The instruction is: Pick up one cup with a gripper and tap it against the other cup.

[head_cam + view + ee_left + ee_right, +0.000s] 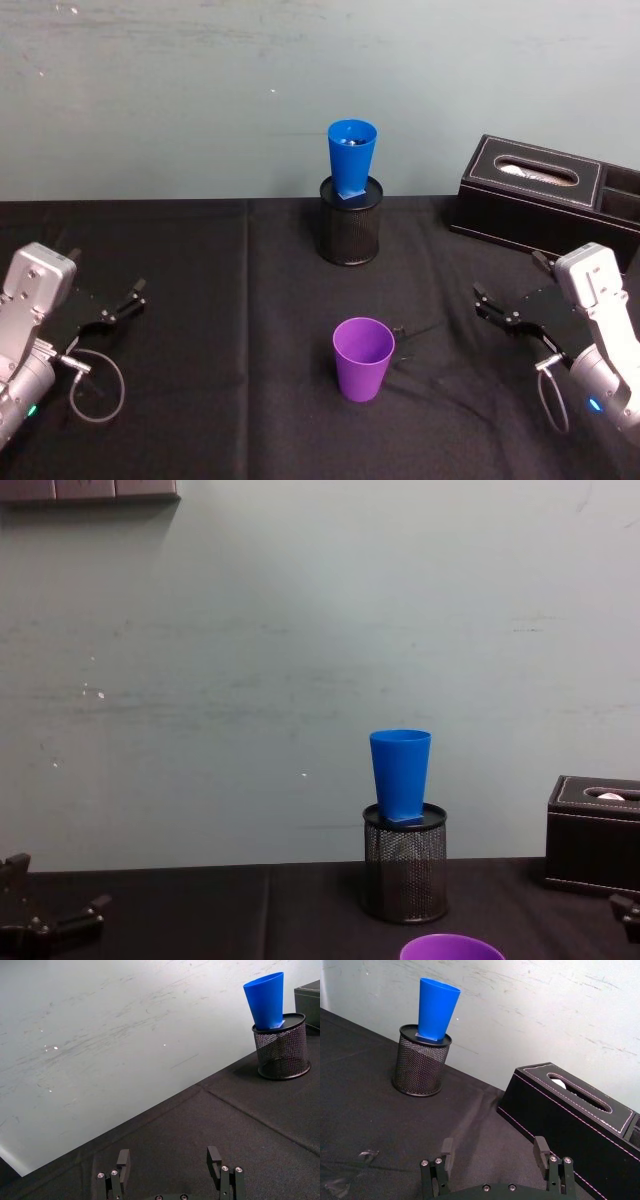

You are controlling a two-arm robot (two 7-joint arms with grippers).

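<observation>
Purple cup (362,358) plain, upright, ctr — blue cup (352,157) on mesh holder (350,232)

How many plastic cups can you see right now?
2. The purple cup stands upright on the black cloth; the blue cup sits on the mesh pen holder behind it. I see no others.

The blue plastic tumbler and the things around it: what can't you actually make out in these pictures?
- Bright blue plastic tumbler: its underside, on top of the black mesh pen holder, is hidden in all views.
- Purple plastic tumbler: the chest view's bottom edge cuts off all but its rim.
- Black tissue box: the head view's right edge cuts off its end.
- Left gripper and right gripper, open, idle at either side: the chest view's corners crop them.
</observation>
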